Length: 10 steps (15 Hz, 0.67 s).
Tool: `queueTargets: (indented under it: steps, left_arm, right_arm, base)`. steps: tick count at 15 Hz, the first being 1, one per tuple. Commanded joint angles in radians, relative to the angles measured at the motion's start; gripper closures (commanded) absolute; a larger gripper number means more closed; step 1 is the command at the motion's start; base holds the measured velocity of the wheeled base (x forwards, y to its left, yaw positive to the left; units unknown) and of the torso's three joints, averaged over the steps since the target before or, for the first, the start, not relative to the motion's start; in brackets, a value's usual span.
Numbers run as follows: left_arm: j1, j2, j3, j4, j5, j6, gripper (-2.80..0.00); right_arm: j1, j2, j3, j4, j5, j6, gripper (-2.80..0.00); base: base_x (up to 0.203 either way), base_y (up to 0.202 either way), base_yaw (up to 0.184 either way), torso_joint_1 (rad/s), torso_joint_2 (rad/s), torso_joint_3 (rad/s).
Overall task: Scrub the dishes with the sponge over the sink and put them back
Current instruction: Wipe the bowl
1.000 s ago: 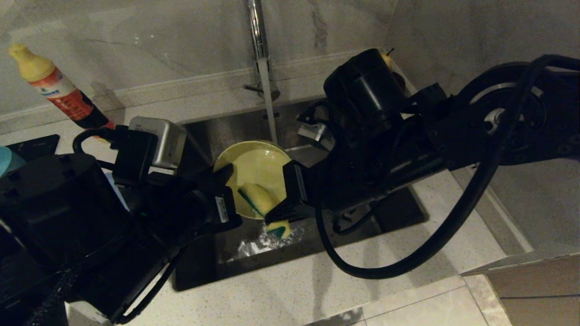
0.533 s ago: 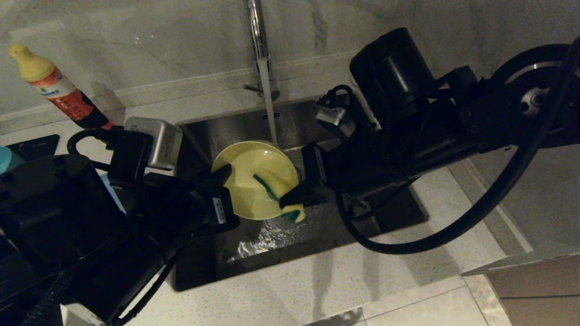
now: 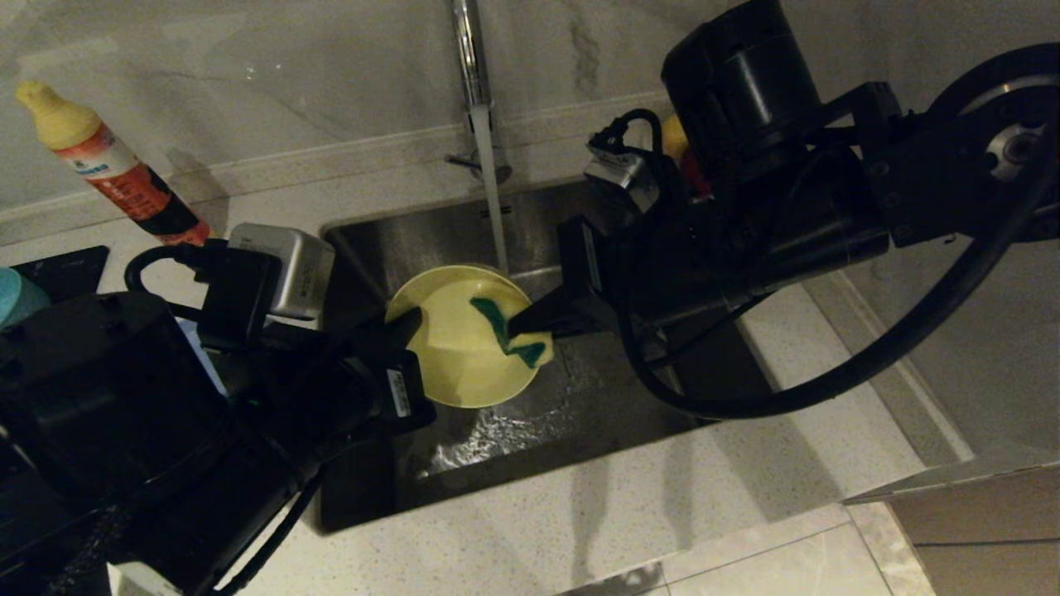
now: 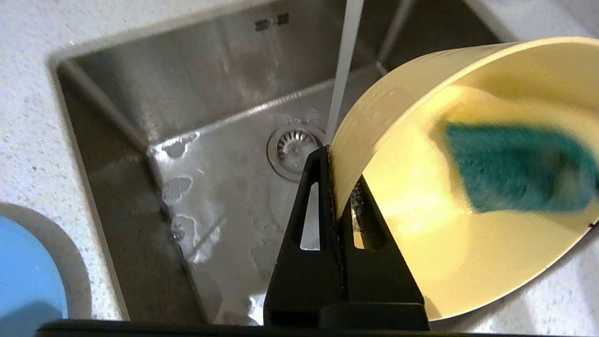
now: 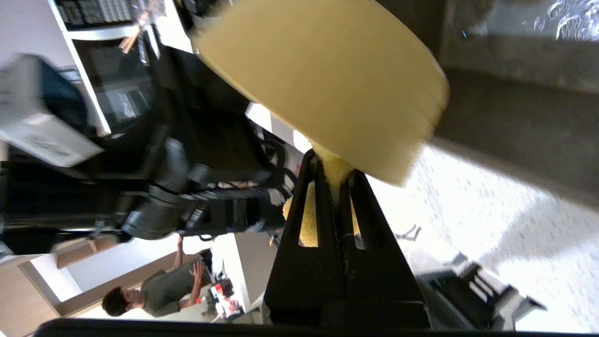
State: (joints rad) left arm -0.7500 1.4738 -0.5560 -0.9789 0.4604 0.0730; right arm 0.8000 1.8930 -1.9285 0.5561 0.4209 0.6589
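Pale-yellow bowl (image 3: 460,348) is hanging tilted over the sink (image 3: 546,414), its open side facing up and toward the right arm. Left gripper (image 3: 411,319) is pinching the bowl's rim from the left, jaws closed on the thin wall (one finger inside, one outside, plain in the left wrist view (image 4: 333,187)). The sponge (image 3: 507,331) is lying against the bowl's inside near the right-hand rim, dark green scouring side showing. Right gripper (image 3: 520,324) is clamping the sponge, jaws closed on its yellow foam; in the right wrist view (image 5: 334,175) the foam is bulging out just past the fingertips.

Water is running in a thin stream from the chrome tap (image 3: 469,50), falling just behind the bowl's far rim and splashing on the basin floor. The round drain strainer (image 4: 295,146) is showing below the bowl in the left wrist view.

On the counter, left of the sink, a light-blue plate (image 4: 25,276) is sitting partly in view. A bottle with a yellow cap and red label (image 3: 103,157) is standing near the marble wall at far left. A person (image 5: 154,292) is showing small and distant in the right wrist view.
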Motion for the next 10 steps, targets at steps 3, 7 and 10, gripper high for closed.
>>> queueTargets:
  steps: [3, 7, 10]
  left_arm:
    - [-0.002, 0.013, 0.029, -0.004, -0.002, 0.004, 0.0]
    - [-0.002, 0.017, 0.054, -0.006, -0.003, 0.004, 0.0]
    - [-0.002, 0.016, 0.045, -0.006, -0.003, -0.004, 0.0]
  right_arm:
    - [0.007, -0.002, -0.003, -0.01, 0.003, 0.002, 0.0]
    - [0.008, -0.022, -0.003, -0.009, 0.004, 0.002, 0.0]
    - [0.008, -0.065, 0.001, 0.001, 0.004, 0.004, 0.0]
  base:
    - [0.0, 0.0, 0.0, 0.0, 0.0, 0.0]
    - [0.0, 0.0, 0.0, 0.0, 0.0, 0.0]
    - [0.0, 0.0, 0.0, 0.0, 0.0, 0.0]
